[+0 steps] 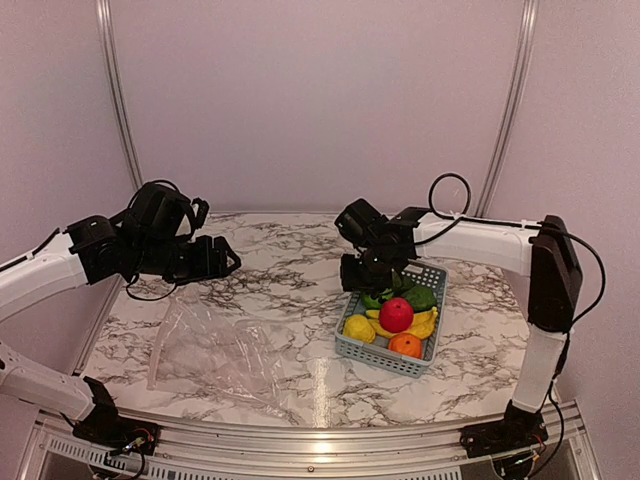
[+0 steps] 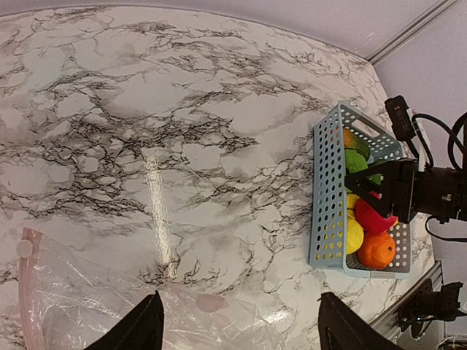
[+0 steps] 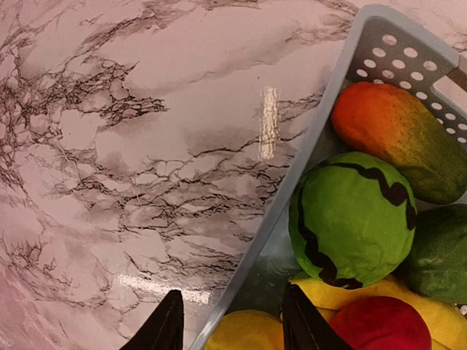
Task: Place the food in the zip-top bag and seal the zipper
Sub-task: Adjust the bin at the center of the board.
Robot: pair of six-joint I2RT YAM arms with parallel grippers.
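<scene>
a: what's the surface like?
b: a white marble table [image 1: 300, 260] veined in grey. plain pale walls [image 1: 320, 90] stand behind it, with metal rails [image 1: 115, 100] in the corners.
a: and the food?
b: all in the grey-blue basket [image 1: 380, 357]: red apple [image 1: 396, 314], orange [image 1: 405, 345], lemon [image 1: 359, 328], banana [image 1: 427, 322], striped melon [image 3: 350, 219].
a: the bag?
b: the zip-top bag [image 1: 215, 350] lies flat and crinkled, well left of the basket, marble showing through.
a: claws?
b: the right gripper [image 3: 232, 292] is partly spread above the basket's left rim. the left gripper [image 2: 241, 299] is spread too, over the bag, far left of the basket.
</scene>
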